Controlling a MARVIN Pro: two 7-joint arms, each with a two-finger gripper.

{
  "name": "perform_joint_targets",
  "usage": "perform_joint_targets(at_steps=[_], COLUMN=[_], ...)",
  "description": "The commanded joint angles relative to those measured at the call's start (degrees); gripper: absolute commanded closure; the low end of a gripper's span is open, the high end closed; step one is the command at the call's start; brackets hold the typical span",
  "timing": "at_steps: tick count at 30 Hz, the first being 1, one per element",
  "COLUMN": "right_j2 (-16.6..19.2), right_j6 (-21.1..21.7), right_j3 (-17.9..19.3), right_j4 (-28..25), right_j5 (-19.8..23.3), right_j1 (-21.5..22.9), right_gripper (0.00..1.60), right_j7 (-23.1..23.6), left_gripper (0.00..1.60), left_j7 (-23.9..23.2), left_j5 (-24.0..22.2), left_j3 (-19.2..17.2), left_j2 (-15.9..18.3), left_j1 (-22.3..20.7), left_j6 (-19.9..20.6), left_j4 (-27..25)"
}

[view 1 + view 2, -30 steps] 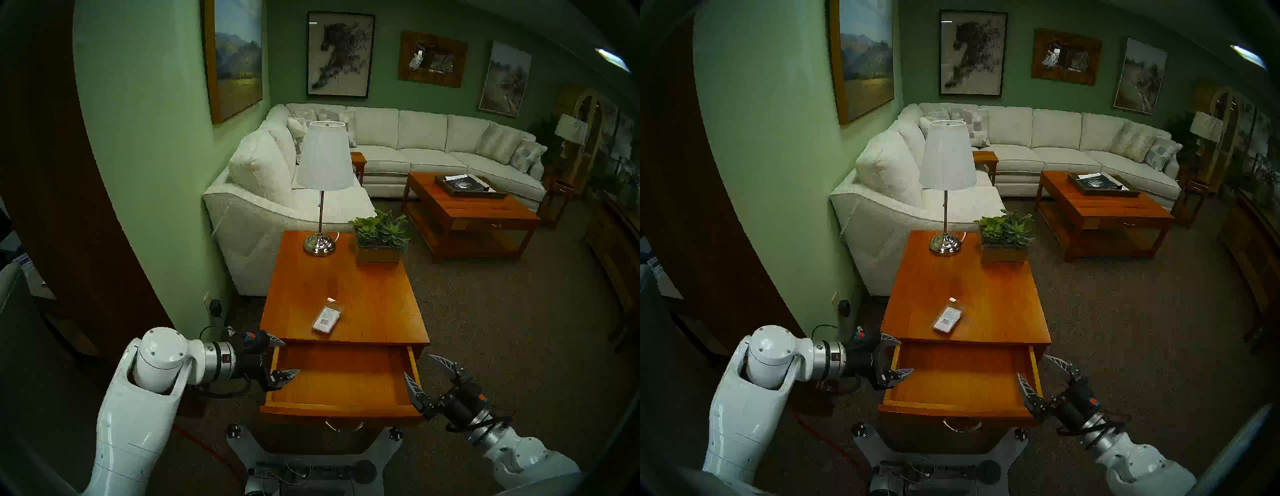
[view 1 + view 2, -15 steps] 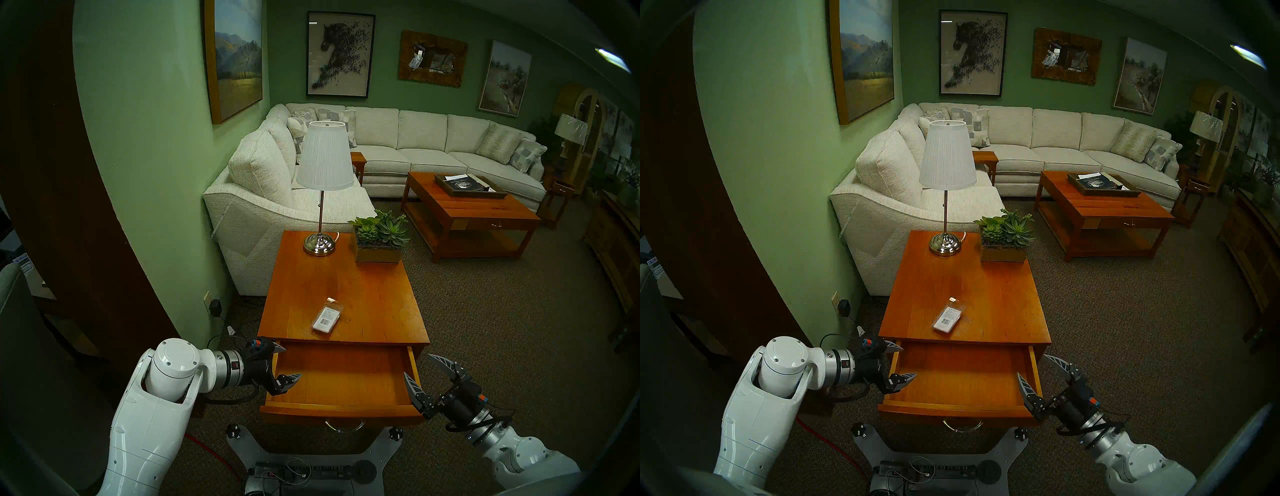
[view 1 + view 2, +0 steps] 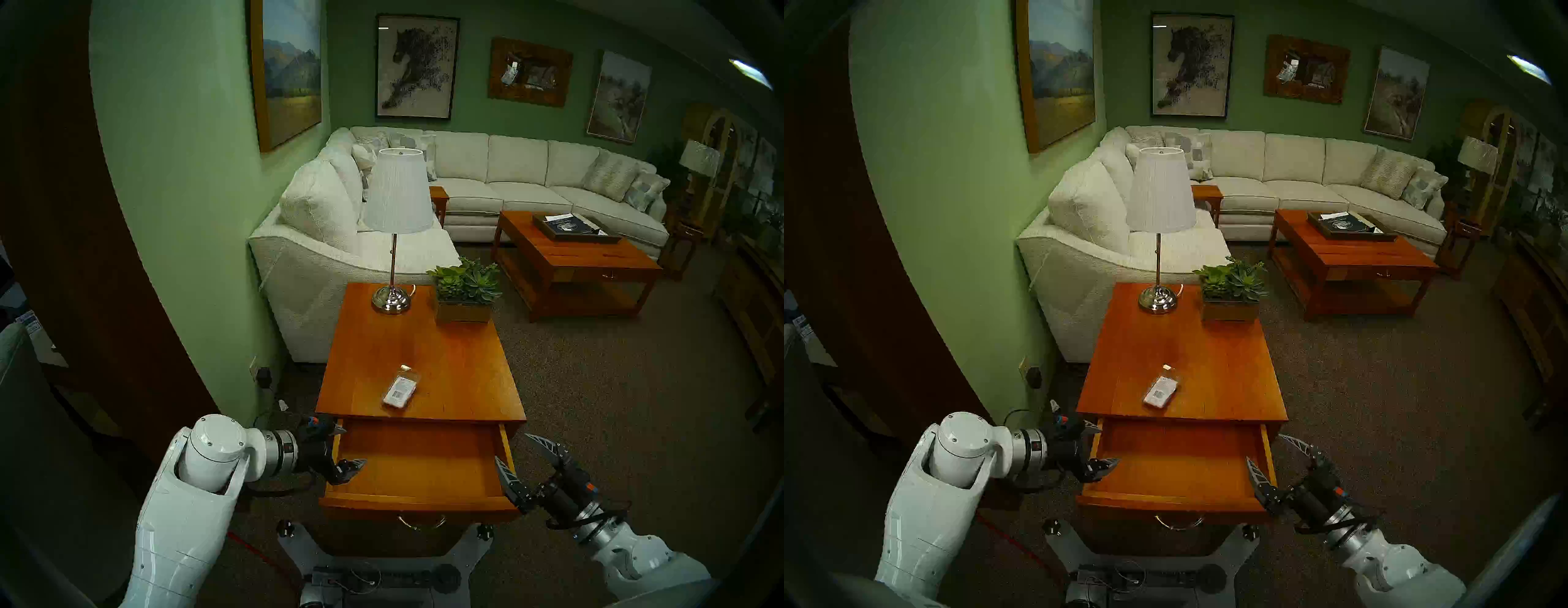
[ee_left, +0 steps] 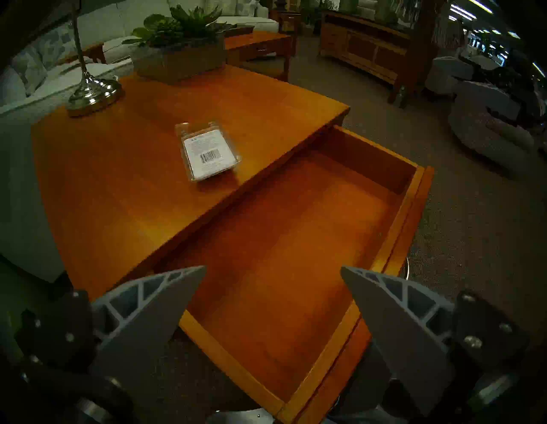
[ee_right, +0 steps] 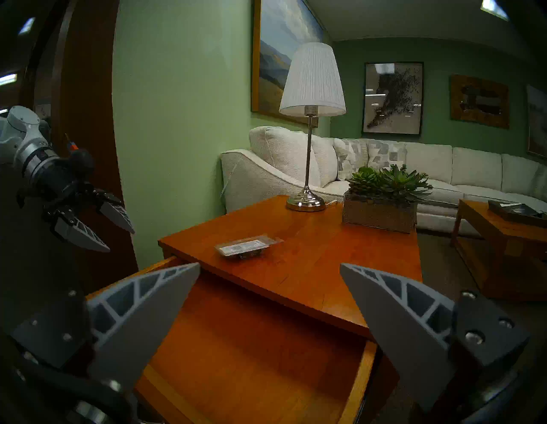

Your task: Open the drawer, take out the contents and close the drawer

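The drawer of the orange-brown side table is pulled out towards me, and its light wood floor is bare. Its curved silver handle shows at the front. The clear packet with a white barcode label lies flat on the table top just behind the drawer, and also shows in the left wrist view and the right wrist view. My left gripper is open and empty at the drawer's left wall. My right gripper is open and empty at the drawer's right wall.
A lamp and a succulent planter stand at the back of the table top. A green wall and a white sofa are to the left and behind. A coffee table stands at the far right. My base is under the drawer front.
My left arm's elbow has shifted right and slightly down, and its open gripper has stayed at the drawer's left wall. The right arm, drawer and packet have not moved.
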Motion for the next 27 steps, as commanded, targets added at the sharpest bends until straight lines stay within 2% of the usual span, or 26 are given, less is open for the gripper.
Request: perform_joint_targets(at_steps=[1,4,8,10,14,15,20,27], right_j2=[0.2,0.2,2.7,3.1,4.8,5.5,5.7,6.2], right_j6=[-0.6,-0.6,5.1,5.9,6.8,8.0,8.3,10.3], right_j3=[0.6,0.6,1.3,1.5,2.6,4.0,2.1,1.8], right_j4=[-1.5,-1.5,-5.8,-6.9,-10.1,-12.4,-10.7,-11.5], right_j5=[-0.1,-0.1,-0.7,-1.0,-0.8,-1.2,-1.5,-1.8], right_j1=[0.1,0.1,-2.8,-3.8,-8.7,-12.4,-11.3,-16.6], right_gripper=[0.0,0.0,0.0,0.0,0.0,0.0,0.0,0.0], right_j7=[-0.1,-0.1,-1.6,-2.1,-1.9,-2.8,-1.8,-2.3], left_gripper=[0.0,0.0,0.0,0.0,0.0,0.0,0.0,0.0], left_j7=[-0.4,-0.5,-0.5,-0.5,-0.5,-0.5,-0.6,-0.6], left_j5=[-0.4,-0.3,-0.3,-0.3,-0.3,-0.2,-0.2,-0.2], left_j3=[-0.1,-0.1,-0.1,-0.1,-0.1,-0.1,-0.1,-0.2], left_j2=[0.1,0.1,0.1,0.1,0.0,0.0,0.0,0.0], left_j1=[-1.3,-1.3,-1.3,-1.3,-1.3,-1.3,-1.3,-1.4], left_j6=[-0.3,-0.2,-0.2,-0.2,-0.2,-0.3,-0.3,-0.4], left_j4=[-1.6,-1.6,-1.6,-1.5,-1.5,-1.4,-1.3,-1.2])
